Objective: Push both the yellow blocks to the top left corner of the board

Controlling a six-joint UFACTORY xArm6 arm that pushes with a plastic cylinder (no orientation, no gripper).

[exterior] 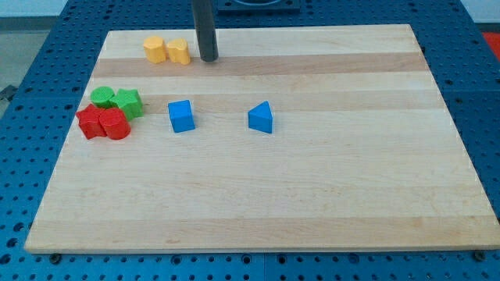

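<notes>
Two yellow blocks sit side by side near the board's top left: a yellow hexagonal block (155,49) on the left and a yellow heart-like block (178,51) touching it on the right. My tip (208,58) stands on the board just to the right of the heart-like block, a small gap apart. The dark rod rises from it out of the view's top.
A wooden board (312,195) lies on a blue perforated table. At the left edge sit a green round block (102,97), a green star block (127,101), a red star block (91,122) and a red cylinder (115,124). A blue cube (181,116) and a blue triangular block (262,118) sit mid-board.
</notes>
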